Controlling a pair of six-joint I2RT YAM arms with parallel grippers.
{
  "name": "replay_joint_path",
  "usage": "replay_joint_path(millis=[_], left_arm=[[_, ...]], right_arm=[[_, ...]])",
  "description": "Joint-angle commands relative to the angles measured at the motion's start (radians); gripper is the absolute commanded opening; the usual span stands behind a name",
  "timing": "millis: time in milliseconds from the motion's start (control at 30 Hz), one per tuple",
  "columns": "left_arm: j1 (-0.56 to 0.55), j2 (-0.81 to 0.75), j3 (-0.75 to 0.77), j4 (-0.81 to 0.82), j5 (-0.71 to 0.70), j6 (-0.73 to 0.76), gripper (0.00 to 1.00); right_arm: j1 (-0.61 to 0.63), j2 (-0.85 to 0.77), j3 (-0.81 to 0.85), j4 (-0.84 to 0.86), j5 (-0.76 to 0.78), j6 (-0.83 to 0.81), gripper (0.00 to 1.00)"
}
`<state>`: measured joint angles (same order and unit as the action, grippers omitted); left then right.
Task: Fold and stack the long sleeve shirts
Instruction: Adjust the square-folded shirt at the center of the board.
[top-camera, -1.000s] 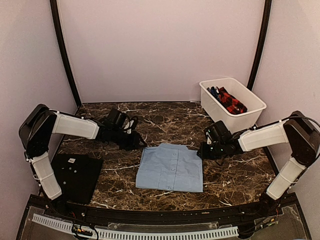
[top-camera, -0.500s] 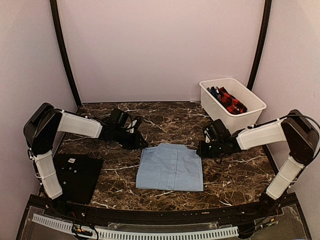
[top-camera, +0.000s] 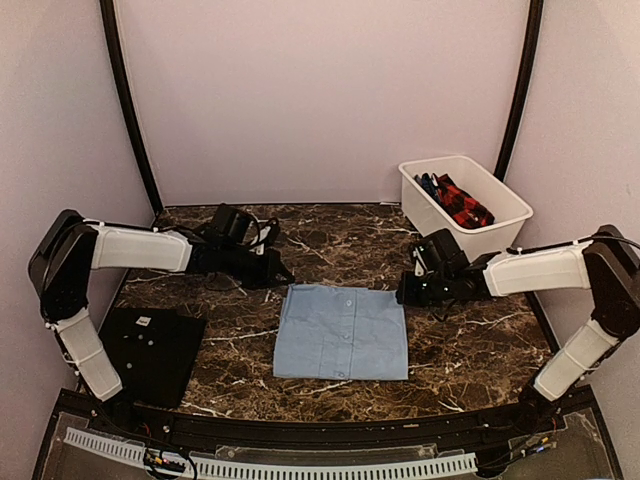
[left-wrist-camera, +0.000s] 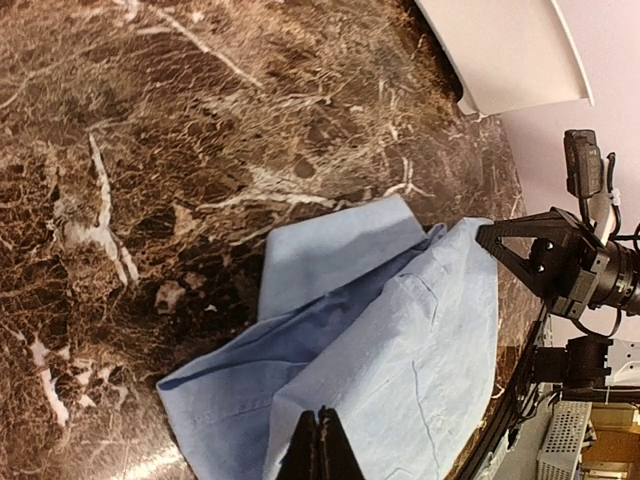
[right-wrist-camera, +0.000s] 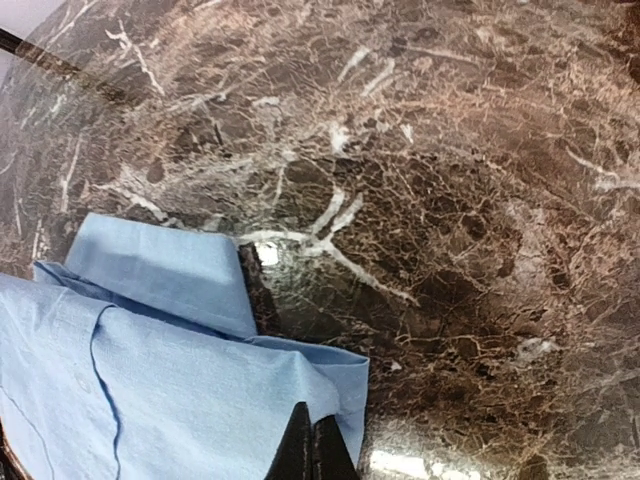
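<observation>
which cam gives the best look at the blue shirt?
Top external: the whole folded shirt is in frame, its far edge lifted by both grippers. Left wrist shows only the collar end, by the left hand. Right wrist shows much of the far end, at the right hand.

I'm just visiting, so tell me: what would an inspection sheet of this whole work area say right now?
Surface: brown marble-patterned table.
Job's things: light-blue button-front shirt, folded at centre; red-black checked shirt in white plastic bin, far right.
Clutter: flat dark square piece with white tag, near left; shirt or mat, cannot tell.
Grippers: left gripper and right gripper each shut on a far corner of the light-blue shirt.
Cables: black cable looped at the left wrist.
Surroundings: pale lilac walls, black corner poles.
</observation>
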<state>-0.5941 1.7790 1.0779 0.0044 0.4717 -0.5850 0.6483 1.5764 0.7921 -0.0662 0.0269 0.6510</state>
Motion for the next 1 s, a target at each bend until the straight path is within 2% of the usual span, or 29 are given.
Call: replay_joint_path(millis=[0, 200, 367, 567, 733, 967], left_arm=[[-0.009, -0.136, -0.020, -0.044, -0.026, -0.008, 0.00], [0.019, -0.173, -0.067, -0.077, -0.132, -0.003, 0.00], [0.112, 0.010, -0.052, -0.013, -0.084, -0.029, 0.00], [0.128, 0.155, -0.005, 0.033, -0.087, -0.037, 0.00], [0.128, 0.181, 0.003, 0.042, -0.069, -0.027, 0.00], [0.128, 0.176, -0.001, 0.037, -0.062, -0.013, 0.00]], right_arm=[[0.026, -0.122, 0.001, -0.007, 0.036, 0.029, 0.00], [0.091, -0.213, 0.040, -0.010, 0.048, 0.062, 0.00], [0.131, -0.136, 0.147, -0.035, 0.085, 0.047, 0.00], [0.147, -0.040, 0.225, -0.046, 0.091, 0.030, 0.00], [0.117, 0.035, 0.273, -0.077, 0.138, 0.014, 0.00], [-0.002, 0.194, 0.293, -0.056, 0.104, -0.011, 0.00]])
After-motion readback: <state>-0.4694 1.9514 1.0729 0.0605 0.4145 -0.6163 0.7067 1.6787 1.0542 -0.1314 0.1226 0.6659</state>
